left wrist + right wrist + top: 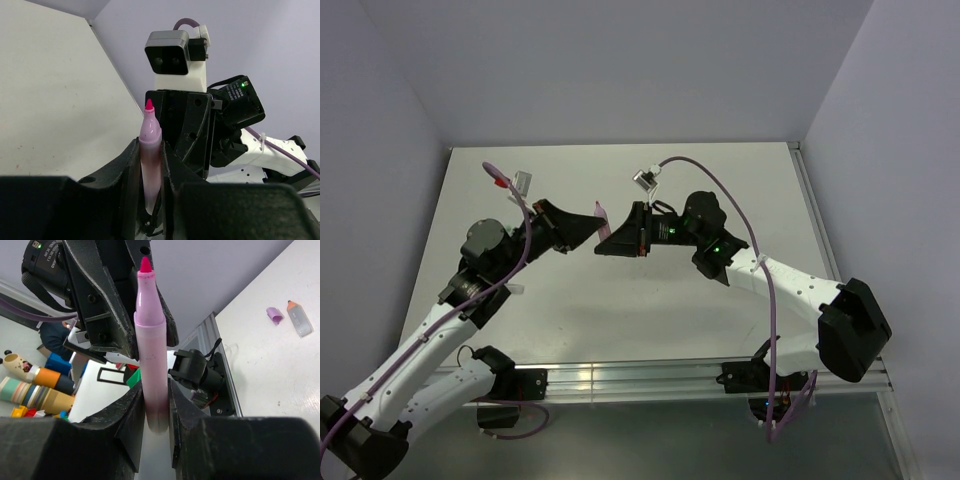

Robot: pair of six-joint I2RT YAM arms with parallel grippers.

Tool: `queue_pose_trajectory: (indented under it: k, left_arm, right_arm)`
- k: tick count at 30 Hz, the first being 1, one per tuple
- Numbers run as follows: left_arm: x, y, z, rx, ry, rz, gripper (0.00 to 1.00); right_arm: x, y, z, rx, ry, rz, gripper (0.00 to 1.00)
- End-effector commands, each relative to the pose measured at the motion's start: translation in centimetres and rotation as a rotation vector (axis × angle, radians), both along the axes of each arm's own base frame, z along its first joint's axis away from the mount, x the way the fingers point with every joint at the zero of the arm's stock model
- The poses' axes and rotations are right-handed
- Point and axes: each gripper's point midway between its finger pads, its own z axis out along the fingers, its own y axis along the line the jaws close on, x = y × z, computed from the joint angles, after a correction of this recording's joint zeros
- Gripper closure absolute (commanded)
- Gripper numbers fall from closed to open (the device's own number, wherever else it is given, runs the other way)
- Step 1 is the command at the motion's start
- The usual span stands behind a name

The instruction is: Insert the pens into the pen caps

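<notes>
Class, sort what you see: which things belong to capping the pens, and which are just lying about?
For the job: pink pen, gripped by left gripper and right gripper; purple cap; orange-tipped pen.
Lying about: coloured clutter in the background; purple cable.

Marker pen (150,340) raised above middle of counter (720,190), tip uppermost. Left hand (150,150) on marker pen's left, right hand (156,390) on its right, facing each other across it. Marker pen sits between fingers of both hands, touching them. Its blunt end lies within right hand's fingers. Second pen (299,320) and pen cap (274,314) lie on counter, well apart from marker pen. Cap just beside second pen, on side nearer marker pen.
</notes>
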Motion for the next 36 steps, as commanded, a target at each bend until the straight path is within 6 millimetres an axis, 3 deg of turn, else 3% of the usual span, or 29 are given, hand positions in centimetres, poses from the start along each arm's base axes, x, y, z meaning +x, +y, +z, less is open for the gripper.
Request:
queue_pose_trajectory:
  k: [1, 26, 29, 36]
  left_arm:
    - [-0.8, 0.0, 0.8, -0.031, -0.039, -0.031, 1.00]
    - [-1.0, 0.4, -0.2, -0.034, -0.009, -0.017, 1.00]
    - [-1.0, 0.4, -0.1, -0.036, -0.011, -0.013, 1.00]
    - [-0.3, 0.7, 0.1, -0.033, -0.008, 0.024, 0.97]
  right_arm:
    - [0.2, 0.3, 2.1, 0.044, -0.058, -0.008, 0.73]
    - [0.9, 0.3, 1.9, 0.044, -0.057, -0.022, 0.67]
    - [0.9, 0.2, 1.7, 0.037, -0.055, -0.021, 0.73]
    - [0.9, 0.0, 1.1, 0.002, -0.068, -0.033, 1.00]
